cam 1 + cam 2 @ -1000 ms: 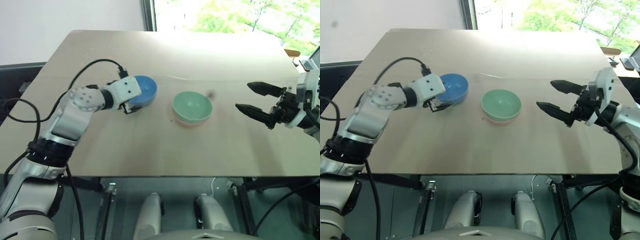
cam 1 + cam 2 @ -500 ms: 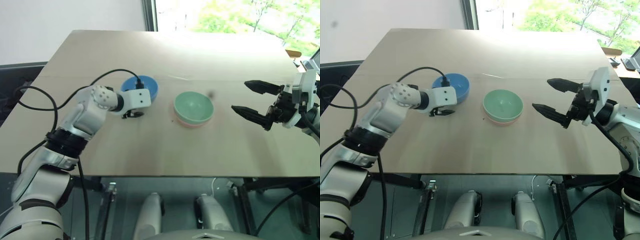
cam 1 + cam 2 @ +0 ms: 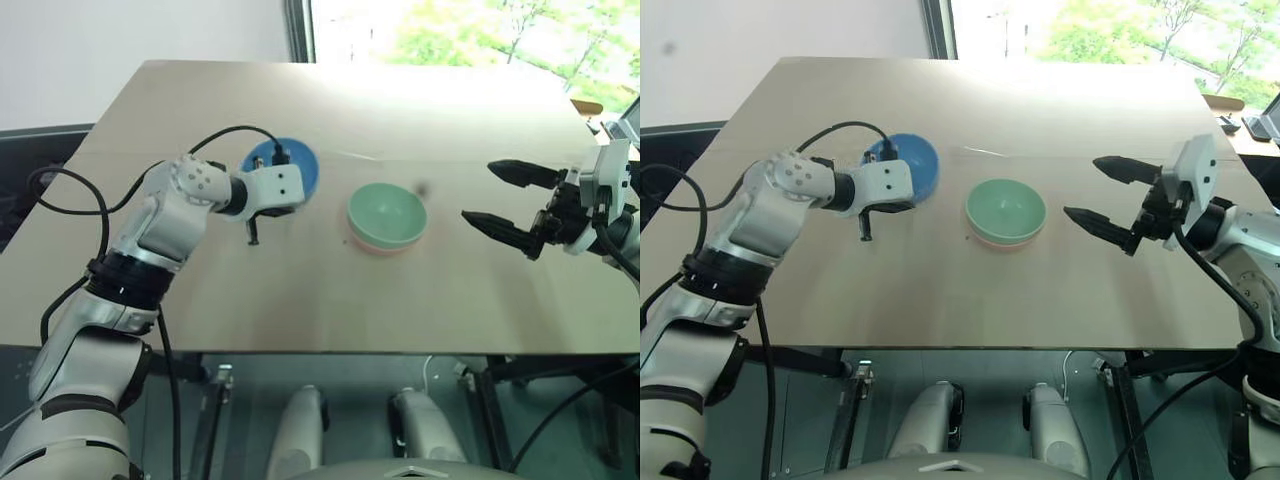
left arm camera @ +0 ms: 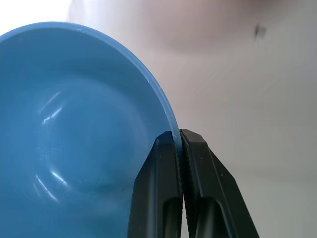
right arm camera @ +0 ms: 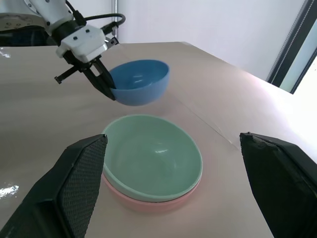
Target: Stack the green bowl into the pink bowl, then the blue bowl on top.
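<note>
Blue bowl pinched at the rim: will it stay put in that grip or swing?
The small sky-blue plastic bowl probably stays stiff: its thin rim shows no bending under the left pincer. It looks light, hanging clear of the table from one edge pinch. Its glossy surface could let it pivot or slip.

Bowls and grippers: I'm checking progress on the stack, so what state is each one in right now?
Green bowl: nested in the pink one.
Pink bowl: on the table, at the bottom of the stack.
Blue bowl: lifted off the table, rim pinched.
Left gripper: shut on the blue bowl's rim.
Right gripper: open, holding nothing.
</note>
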You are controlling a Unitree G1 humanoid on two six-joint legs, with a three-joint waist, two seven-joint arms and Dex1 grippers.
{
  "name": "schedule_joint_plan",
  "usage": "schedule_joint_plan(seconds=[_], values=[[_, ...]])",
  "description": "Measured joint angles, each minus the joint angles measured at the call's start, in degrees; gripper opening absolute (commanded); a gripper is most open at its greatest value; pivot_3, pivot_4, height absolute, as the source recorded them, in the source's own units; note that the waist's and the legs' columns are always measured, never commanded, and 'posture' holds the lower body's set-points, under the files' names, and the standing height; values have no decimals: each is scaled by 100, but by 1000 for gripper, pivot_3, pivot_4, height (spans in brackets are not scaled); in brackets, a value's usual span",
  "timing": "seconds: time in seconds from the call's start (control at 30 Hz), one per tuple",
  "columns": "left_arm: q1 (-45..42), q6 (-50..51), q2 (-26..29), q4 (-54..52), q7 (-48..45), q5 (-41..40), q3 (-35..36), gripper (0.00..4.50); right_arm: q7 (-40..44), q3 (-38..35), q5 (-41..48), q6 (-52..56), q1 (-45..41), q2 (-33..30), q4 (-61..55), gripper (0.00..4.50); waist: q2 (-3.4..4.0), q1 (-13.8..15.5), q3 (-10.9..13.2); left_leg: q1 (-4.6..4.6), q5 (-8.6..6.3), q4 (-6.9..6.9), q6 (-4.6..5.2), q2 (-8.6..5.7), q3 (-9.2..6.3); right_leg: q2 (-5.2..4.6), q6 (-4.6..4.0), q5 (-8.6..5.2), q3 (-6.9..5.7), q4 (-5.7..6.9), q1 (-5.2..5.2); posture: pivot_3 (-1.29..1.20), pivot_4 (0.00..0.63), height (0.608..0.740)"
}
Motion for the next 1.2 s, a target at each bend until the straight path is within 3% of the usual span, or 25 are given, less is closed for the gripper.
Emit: schedule_joint_plan(seconds=[0.23, 0.53, 0.6, 0.63, 0.77, 0.97, 1.2], values=[[-818, -1175, -703, 210, -429, -642, 169, 38, -99, -184, 11, 1, 439, -130, -91, 4500, 1, -25, 0, 4, 0, 0, 0, -3, 1, 0, 1, 0, 2, 1, 4, 0, 150, 740], [-1185, -2236, -1159, 1216, -1870, -752, -372, 38, -73, -894, 64, 9, 1522, -467, -486, 4500, 3, -95, -1, 11, 0, 0, 0, -2, 3, 4, 1, 0, 8, 9, 4, 0, 150, 740], [-1300, -2414, -1180, 1415, -2251, -809, -423, 826, -78, -1003, 105, 10, 1624, -484, -585, 4500, 2, -79, -1, 11, 0, 1, 1, -3, 2, 4, 1, -1, 7, 10, 5, 0, 150, 740], [-1321, -2436, -1179, 1428, -2300, -816, -429, 925, -79, -1012, 110, 10, 1630, -491, -595, 4500, 2, -78, -1, 11, 0, 2, 1, -3, 2, 4, 1, -1, 8, 10, 5, 0, 150, 740], [-1462, -2685, -1292, 1573, -2420, -855, -409, 2475, -98, -1035, 155, 10, 1681, -519, -700, 4500, 2, -65, -1, 11, 0, 4, 1, -3, 3, 2, 2, -1, 8, 9, 7, 0, 150, 740], [-1373, -2120, -1275, 1344, -1841, -1160, 174, 2475, -83, -1017, 165, 10, 1726, -547, -755, 4500, 2, -97, -1, 11, 0, 3, 1, -2, 1, 3, 2, -1, 8, 11, 5, 0, 150, 740], [472, -489, -604, -382, -647, -1986, 1639, 2475, 71, -999, 181, 22, 1776, -703, -594, 4500, 6, -195, -3, 16, 0, 5, 0, 0, -1, 0, 2, -2, 6, 21, 9, 0, 150, 740]])
